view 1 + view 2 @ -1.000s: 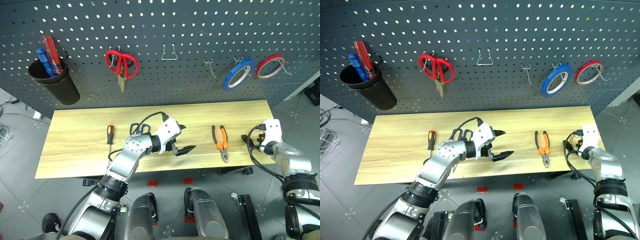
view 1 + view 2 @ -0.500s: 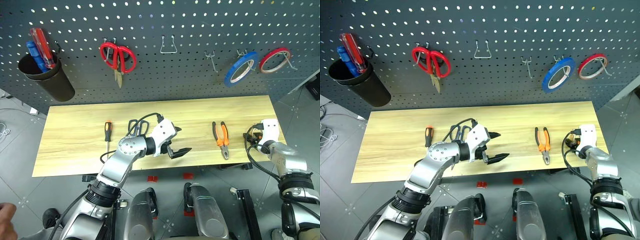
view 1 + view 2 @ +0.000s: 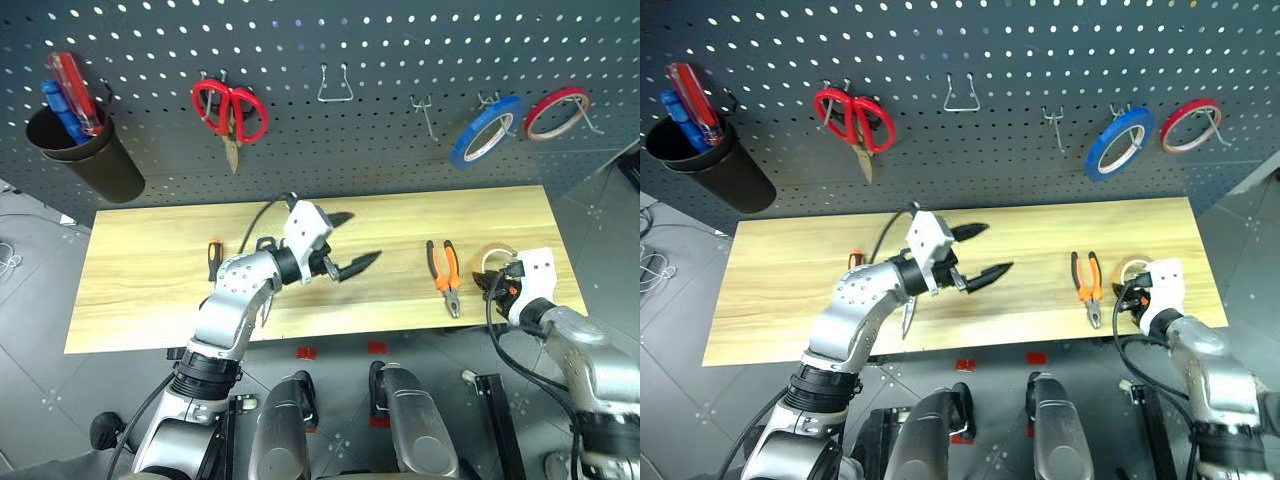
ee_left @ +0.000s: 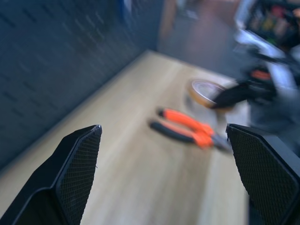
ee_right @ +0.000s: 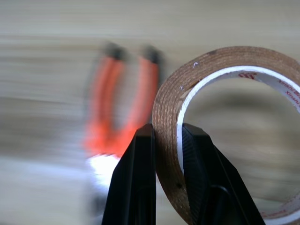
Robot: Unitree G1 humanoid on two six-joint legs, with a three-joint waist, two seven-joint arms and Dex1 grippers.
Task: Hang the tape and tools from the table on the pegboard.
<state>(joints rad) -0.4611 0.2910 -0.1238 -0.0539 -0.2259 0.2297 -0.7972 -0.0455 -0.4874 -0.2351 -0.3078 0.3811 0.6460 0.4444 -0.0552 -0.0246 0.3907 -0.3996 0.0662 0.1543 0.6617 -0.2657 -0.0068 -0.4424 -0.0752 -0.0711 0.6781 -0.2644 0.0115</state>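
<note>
Tape [image 5: 220, 122]: thin tan roll pinched edgewise in right gripper [image 5: 168, 140] just right of pliers [image 3: 443, 276] on table [image 3: 150, 290], left gripper [image 3: 348, 243] spread and empty; risk: narrow rim grip may twist, dropping roll short of pegboard [image 3: 300, 40] hook.

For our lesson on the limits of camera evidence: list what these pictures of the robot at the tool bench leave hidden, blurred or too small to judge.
- Black-handled scissors: head views, mostly under the left arm.
- Screwdriver: head views, shaft behind that arm.
- Pliers: right wrist view, motion-blurred.
- Tape: right wrist view, cut by the edge; print unreadable.
- Right gripper: head views, fingers too small to judge.
</note>
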